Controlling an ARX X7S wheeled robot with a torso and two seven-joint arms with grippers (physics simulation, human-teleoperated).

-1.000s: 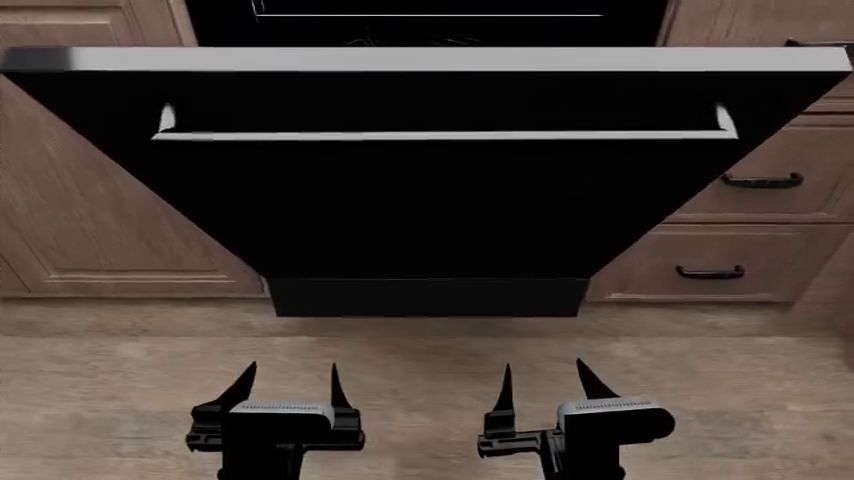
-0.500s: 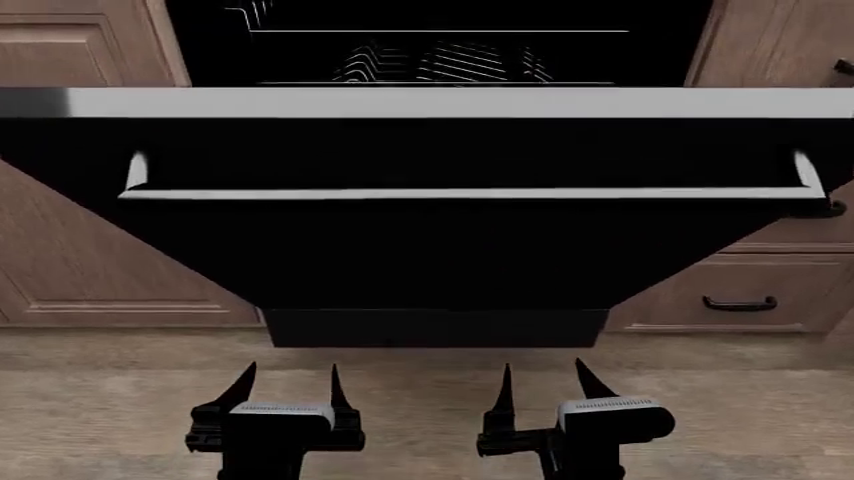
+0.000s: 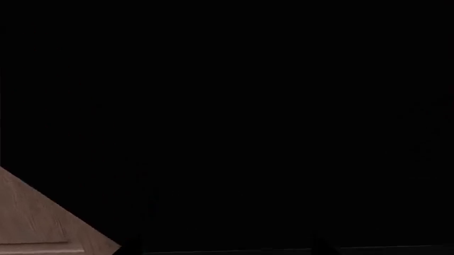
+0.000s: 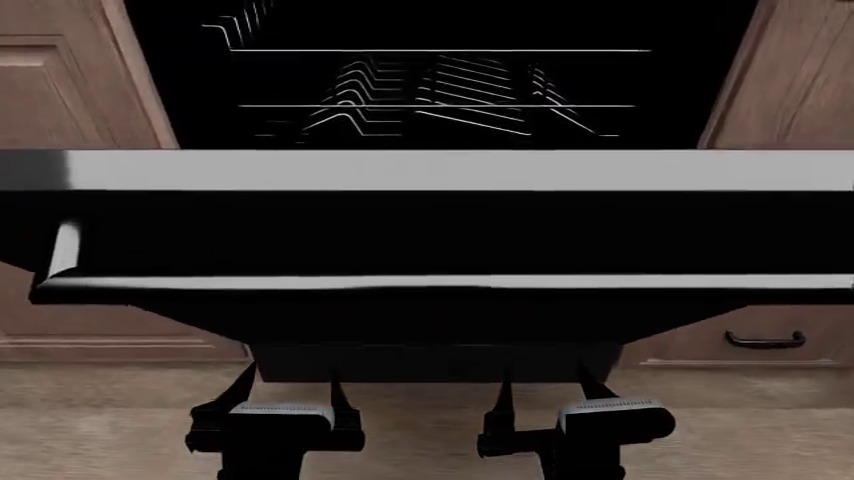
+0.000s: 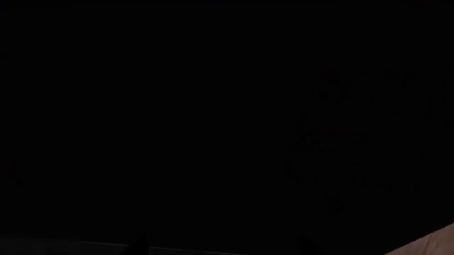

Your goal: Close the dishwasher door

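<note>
Head view: dishwasher door (image 4: 441, 320) hangs open, directly above and ahead of us, long axis crosswise. Left gripper (image 4: 286, 385) and right gripper (image 4: 545, 385) both spread, empty, beneath it, equally near.

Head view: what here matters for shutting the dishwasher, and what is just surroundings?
For the job:
- dishwasher door, hanging open, with its silver bar handle
- left hand and right hand, both open, low in front of the door

Surroundings:
- wire rack inside the dishwasher
- wooden drawer front with a dark handle
- wooden cabinet door
</note>
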